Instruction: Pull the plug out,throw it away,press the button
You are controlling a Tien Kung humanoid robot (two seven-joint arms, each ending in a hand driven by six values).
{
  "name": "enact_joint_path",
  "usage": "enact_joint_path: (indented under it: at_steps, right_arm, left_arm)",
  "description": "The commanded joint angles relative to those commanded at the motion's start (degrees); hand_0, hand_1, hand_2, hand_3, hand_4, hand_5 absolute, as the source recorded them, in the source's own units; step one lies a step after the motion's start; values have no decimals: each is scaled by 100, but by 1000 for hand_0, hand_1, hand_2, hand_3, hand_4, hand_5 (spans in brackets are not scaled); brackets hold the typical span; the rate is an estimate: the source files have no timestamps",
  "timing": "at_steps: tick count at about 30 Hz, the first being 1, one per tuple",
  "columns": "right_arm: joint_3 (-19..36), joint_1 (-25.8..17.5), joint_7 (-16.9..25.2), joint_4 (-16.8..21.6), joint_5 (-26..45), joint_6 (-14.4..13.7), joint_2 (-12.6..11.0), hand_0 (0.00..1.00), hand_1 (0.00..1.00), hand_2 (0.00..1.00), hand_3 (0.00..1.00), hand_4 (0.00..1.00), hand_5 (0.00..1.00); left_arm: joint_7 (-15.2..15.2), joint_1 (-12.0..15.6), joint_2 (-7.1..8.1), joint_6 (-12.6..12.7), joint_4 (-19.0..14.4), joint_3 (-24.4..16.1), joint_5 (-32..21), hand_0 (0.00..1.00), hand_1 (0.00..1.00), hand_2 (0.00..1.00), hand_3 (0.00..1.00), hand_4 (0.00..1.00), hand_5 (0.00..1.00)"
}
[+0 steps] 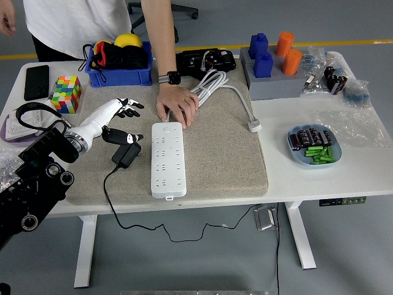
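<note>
A white power strip [168, 157] lies lengthwise on the grey mat [209, 153]. A black plug [126, 153] with its black cord [116, 203] lies loose on the mat just left of the strip. My left hand [124, 117] hovers above and left of the plug, fingers spread, holding nothing. A person's hand [177, 106] rests on the mat at the strip's far end, on its white cable [212, 86]. My right arm is out of view.
A blue bin [118, 64] and a colourful cube [66, 93] stand at the back left, a black phone [36, 82] beside them. A grey block with blue and orange pegs [273, 61] stands at the back right. A blue dish [314, 146] with small parts sits right.
</note>
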Motion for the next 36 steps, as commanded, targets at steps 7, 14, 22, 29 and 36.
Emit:
enact_joint_path:
  at_steps: [7,14,22,29,36]
  right_arm:
    - [-23,26,-2,-10,6,1,-15,754,701,710,722,793,594]
    - [-44,27,-4,-26,9,0,-41,753,701,710,722,793,596]
    - [-90,46,0,-9,28,3,-51,753,701,710,723,793,596]
    - [-95,23,-5,-28,23,5,-62,753,701,710,723,793,598]
    - [-100,16,-4,-24,28,4,-64,753,701,710,723,793,597]
  left_arm:
    - [123,-350,-161,-33,307,244,-106,343,476,408,805,676,2]
    - [384,-595,-273,-205,588,527,-241,161,196,183,695,394,2]
    - [927,-813,-443,-377,886,771,-209,75,64,104,656,76,2]
    - [1054,-924,-567,-381,1029,935,-227,65,58,103,656,68,2]
    - [1103,-978,-661,-383,1092,1044,-256,57,56,105,663,66,2]
